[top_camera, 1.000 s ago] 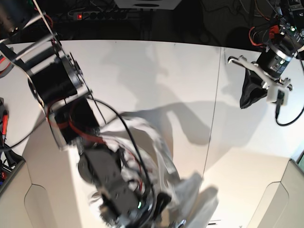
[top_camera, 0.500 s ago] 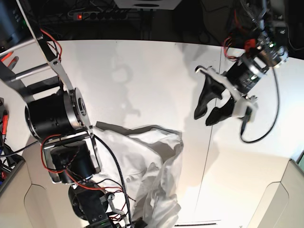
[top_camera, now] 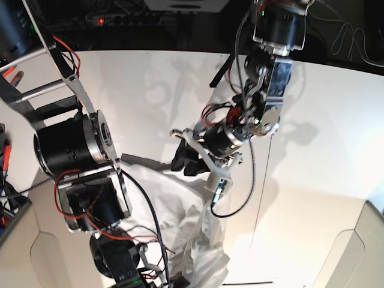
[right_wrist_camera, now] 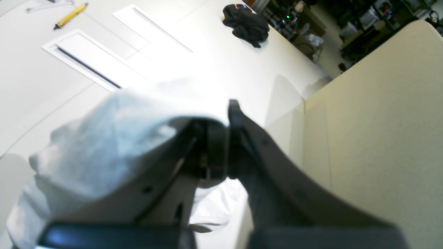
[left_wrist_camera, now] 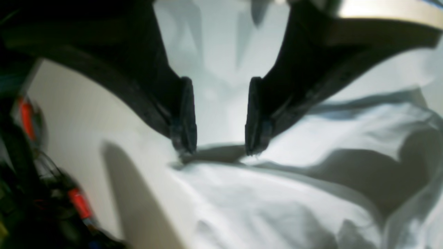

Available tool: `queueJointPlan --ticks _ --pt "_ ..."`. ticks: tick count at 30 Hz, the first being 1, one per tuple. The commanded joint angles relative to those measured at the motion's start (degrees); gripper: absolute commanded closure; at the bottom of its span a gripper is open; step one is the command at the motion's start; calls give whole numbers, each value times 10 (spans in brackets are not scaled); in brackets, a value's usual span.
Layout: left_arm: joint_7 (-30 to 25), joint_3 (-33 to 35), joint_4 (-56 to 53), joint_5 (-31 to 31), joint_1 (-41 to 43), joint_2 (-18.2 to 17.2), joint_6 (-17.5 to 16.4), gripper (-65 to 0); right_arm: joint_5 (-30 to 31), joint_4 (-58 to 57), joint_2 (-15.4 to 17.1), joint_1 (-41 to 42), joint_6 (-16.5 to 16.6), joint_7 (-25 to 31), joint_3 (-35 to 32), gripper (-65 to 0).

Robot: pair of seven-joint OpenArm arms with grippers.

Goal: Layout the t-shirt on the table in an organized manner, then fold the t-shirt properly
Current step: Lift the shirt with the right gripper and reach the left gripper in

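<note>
1. I see the t-shirt crumpled on the tabletop, near edge, left of the seam.
2. Left tool spread, tips in the air above the shirt.
3. Right tool pressed together, pinching shirt fabric, lifted.
</note>
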Motion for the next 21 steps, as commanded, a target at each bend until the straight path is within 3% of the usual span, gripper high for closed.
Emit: queueJointPlan --ticks 1,7,12,21 --pt "-17 0 -21 -6 -33 10 2 -267 -2 11 -3 26 -9 16 1 0" --pt "-52 0 -209 38 -167 28 9 -267 -2 11 -5 26 -10 16 1 0" --pt "-83 0 -326 104 -255 25 85 -267 -2 11 -4 26 -10 16 1 0" --pt "-99 0 -361 106 -281 1 125 -267 -2 11 -4 26 -10 16 1 0"
